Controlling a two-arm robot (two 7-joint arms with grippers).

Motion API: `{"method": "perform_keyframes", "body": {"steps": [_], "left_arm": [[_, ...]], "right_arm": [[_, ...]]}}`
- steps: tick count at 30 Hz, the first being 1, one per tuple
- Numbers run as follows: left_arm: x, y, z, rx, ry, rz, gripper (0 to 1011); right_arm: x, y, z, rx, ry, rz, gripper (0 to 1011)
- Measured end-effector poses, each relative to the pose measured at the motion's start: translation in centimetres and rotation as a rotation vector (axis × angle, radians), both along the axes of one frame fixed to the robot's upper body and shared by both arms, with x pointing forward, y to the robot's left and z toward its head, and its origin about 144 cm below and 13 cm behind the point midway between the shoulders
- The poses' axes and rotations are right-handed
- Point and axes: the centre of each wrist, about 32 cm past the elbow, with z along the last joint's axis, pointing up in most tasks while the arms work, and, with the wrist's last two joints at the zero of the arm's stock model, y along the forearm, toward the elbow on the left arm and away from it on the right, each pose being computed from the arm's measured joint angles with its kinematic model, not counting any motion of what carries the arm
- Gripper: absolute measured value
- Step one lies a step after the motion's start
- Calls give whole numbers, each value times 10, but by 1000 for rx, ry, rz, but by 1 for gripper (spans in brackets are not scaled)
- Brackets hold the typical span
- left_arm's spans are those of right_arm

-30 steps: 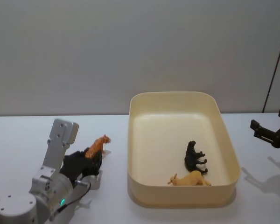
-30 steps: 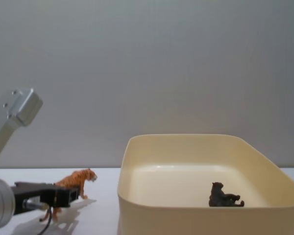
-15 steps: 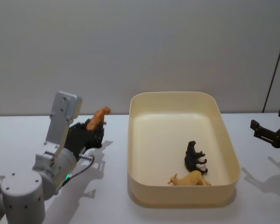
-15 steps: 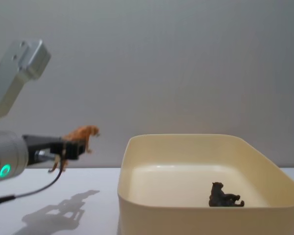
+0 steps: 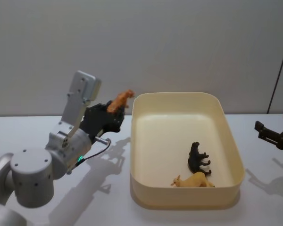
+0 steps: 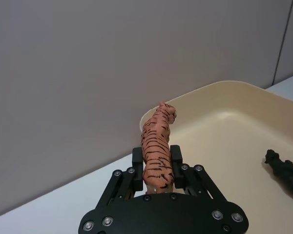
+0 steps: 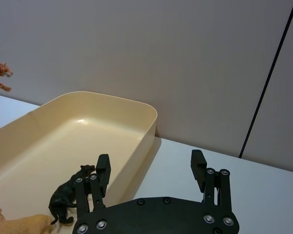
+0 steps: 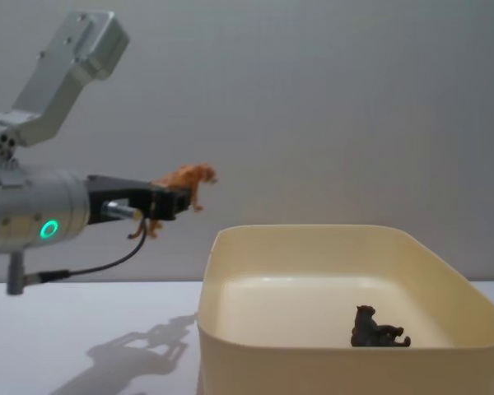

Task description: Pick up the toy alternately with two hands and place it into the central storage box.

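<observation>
Silver arm with a green ring light was raised on the left, its left claw (image 5: 114, 114) pinched around an orange striped tiger toy (image 5: 121, 100), held in the air just beside the far-left rim of the cream storage box (image 5: 228, 136). A black animal figure (image 5: 198, 158) and a tan one (image 5: 193, 181) lay inside. Right claw (image 7: 150, 174) was spread, above the white surface (image 5: 37, 129) at far right.

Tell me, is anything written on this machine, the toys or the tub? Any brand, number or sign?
None: no word, number, brand or sign can be read.
The tub has plain walls.
The left gripper, shut on the tiger, shows bare black metal and screws.
The right gripper, open and off to the tub's right, is just as bare.
The left arm carries a green ring light, no lettering.
</observation>
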Motion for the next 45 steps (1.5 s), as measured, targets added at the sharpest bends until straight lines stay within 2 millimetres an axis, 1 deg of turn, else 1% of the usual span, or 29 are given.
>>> {"method": "perform_keyframes", "body": {"steps": [11,20,21,23,26,30,31,32,35,37,42,45], "left_arm": [[25,-7,11,33,-4,-151,296],[53,-16,15,84,8,-279,301],[56,-18,14,91,12,-295,345],[61,-19,15,101,15,-315,363],[65,-21,15,109,18,-332,503],[70,-23,16,120,22,-354,607],[71,-24,16,124,24,-361,668],[72,-24,16,125,24,-364,668],[75,-25,17,131,27,-376,783],[76,-26,17,134,28,-383,839],[78,-27,17,140,30,-393,973],[79,-28,17,142,32,-399,1001]], "right_arm": [[0,0,0,0,0,0,1001],[0,0,0,0,0,0,1001],[0,0,0,0,0,0,1001],[0,0,0,0,0,0,1001],[0,0,0,0,0,0,1001],[0,0,0,0,0,0,1001],[0,0,0,0,0,0,1001],[0,0,0,0,0,0,1001],[0,0,0,0,0,0,1001],[0,0,0,0,0,0,1001],[0,0,0,0,0,0,1001],[0,0,0,0,0,0,1001]]}}
